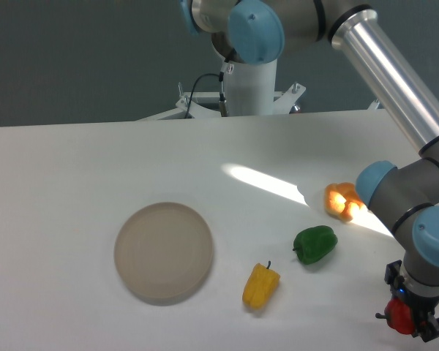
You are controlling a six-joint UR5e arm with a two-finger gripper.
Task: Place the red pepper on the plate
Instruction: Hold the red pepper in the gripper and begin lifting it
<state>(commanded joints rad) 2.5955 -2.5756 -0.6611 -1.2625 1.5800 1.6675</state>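
Four peppers: red, green, yellow, orange
Gripper (408, 322): clenched on red pepper (399, 315), lower right of desk (73, 161)
Plate (164, 251): left, well apart
Green pepper (314, 244): beside yellow pepper (260, 286)
Orange pepper (342, 202): sunlit
Writing: none legible

Grey UR5e arm with blue joint caps (395, 95) reaching down at lower right; black two-finger end effector (404, 316) pointing downward, fingers clamped on a red item.

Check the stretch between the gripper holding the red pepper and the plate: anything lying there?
Yes. In the camera view the yellow pepper lies between the gripper with the red pepper and the plate; the green pepper sits just above that line.
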